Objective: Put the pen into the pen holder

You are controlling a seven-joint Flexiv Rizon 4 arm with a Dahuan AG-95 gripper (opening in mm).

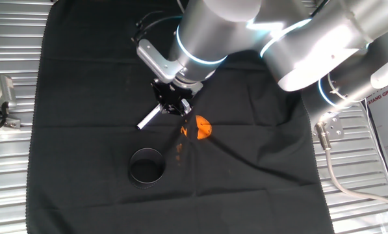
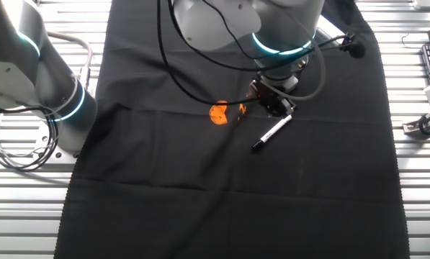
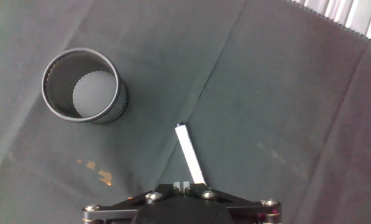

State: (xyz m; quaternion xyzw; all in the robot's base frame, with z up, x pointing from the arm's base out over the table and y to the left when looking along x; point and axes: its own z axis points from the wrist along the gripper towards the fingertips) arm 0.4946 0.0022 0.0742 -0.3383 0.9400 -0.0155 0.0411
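Your pen is a thin white stick lying below the gripper, on the black cloth that covers the table. It lies flat beneath the gripper, with one end pointing roughly toward the pen holder. In the other fixed view the pen shows a dark tip at one end. In the hand view the pen sticks out past the gripper, and the pen holder, a black mesh cup standing upright, sits well apart from it, off to one side.

The main risk, as you would judge it, is the tilt. If the pen is picked up near one end and at a slant, its tip may catch the cup's rim or tip the light cup over. The pen could also swivel or slip if taken in such a short hold. A small orange object lies near the gripper on the cloth and could be brushed.

The gripper is closed above the pen, and touches nothing that you can see.
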